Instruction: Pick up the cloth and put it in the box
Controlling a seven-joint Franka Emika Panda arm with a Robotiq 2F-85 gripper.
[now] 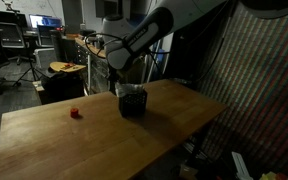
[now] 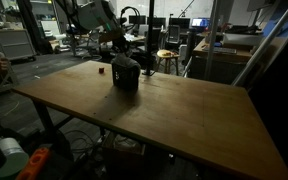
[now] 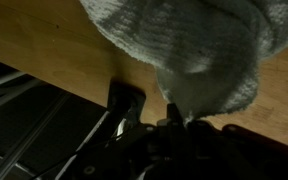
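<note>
A pale woven cloth (image 3: 184, 45) fills the upper part of the wrist view and narrows to a pinched corner at my gripper (image 3: 170, 118), which is shut on it. In both exterior views the gripper (image 1: 125, 84) (image 2: 117, 52) hangs directly over a small dark box (image 1: 132, 103) (image 2: 125, 74) that stands on the wooden table (image 1: 74, 140) (image 2: 184, 110). The cloth can be seen in the exterior views. The cloth touches the box.
A small red object (image 1: 75, 113) (image 2: 100, 70) lies on the table beside the box. The table edge and dark metal framing (image 3: 34, 130) show in the wrist view. Stools, chairs and desks stand behind the table.
</note>
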